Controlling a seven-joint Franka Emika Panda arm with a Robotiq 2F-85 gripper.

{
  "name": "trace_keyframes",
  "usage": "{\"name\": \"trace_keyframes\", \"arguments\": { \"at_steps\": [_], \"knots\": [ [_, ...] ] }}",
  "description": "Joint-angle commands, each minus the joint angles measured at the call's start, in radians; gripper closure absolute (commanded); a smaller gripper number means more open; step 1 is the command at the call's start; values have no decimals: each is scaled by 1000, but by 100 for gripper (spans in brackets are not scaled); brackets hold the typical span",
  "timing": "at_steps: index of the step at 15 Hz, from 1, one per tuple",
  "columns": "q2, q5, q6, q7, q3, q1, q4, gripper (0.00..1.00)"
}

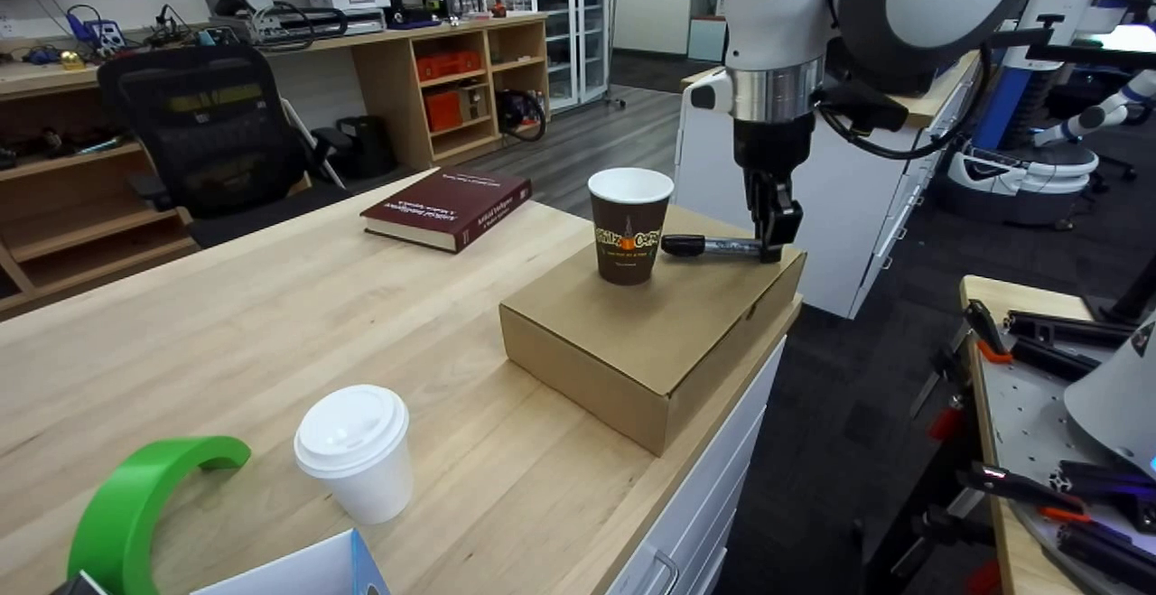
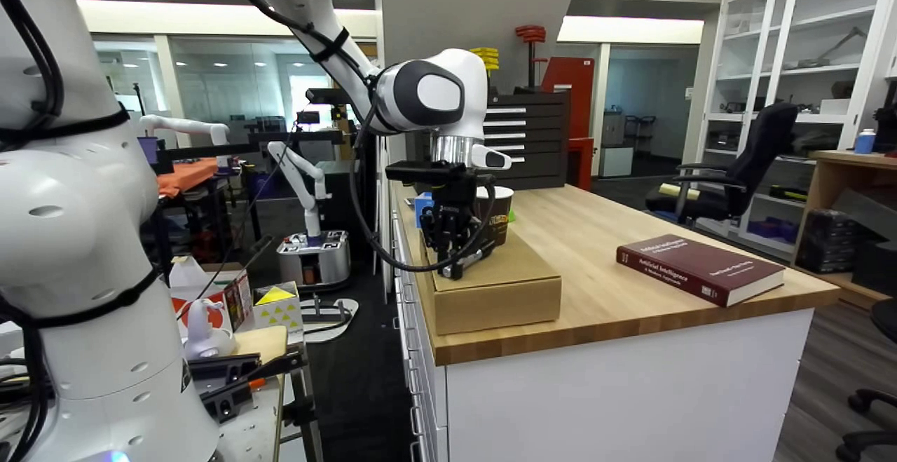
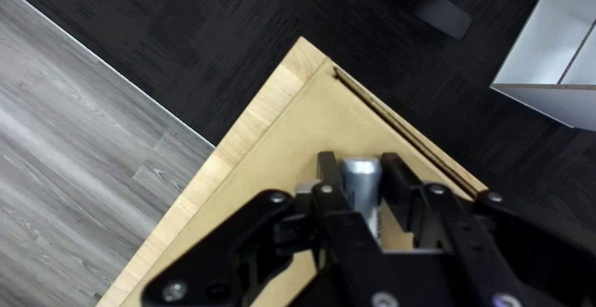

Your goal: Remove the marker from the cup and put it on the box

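Observation:
The brown cup (image 1: pixel 629 238) stands upright on the tan box (image 1: pixel 587 311) and is partly hidden behind the gripper in an exterior view (image 2: pixel 500 218). The slim marker (image 1: pixel 709 246) is outside the cup, lying about level beside it. Its black cap points toward the cup. My gripper (image 1: pixel 774 250) points down at the box's top near a corner. In the wrist view the gripper (image 3: pixel 358 158) has its fingers close on both sides of the marker's silver-grey end (image 3: pixel 362 179). The marker is at or just above the box top; I cannot tell if it touches.
A dark red book (image 1: pixel 447 207) lies on the wooden table (image 1: pixel 433 324). A white cup with a white lid (image 1: pixel 357 450) and a green arch (image 1: pixel 126 514) stand nearer that camera. The box sits along the table's edge, by a corner.

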Motion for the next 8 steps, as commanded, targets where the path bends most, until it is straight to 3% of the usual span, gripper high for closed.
{"name": "trace_keyframes", "arguments": {
  "at_steps": [1,4,8],
  "knots": [
    [-6,-18,-2,4,3,6,-7,64],
    [-19,-39,-2,9,9,10,-24,45],
    [-21,-40,-2,9,10,10,-26,44]
  ]
}}
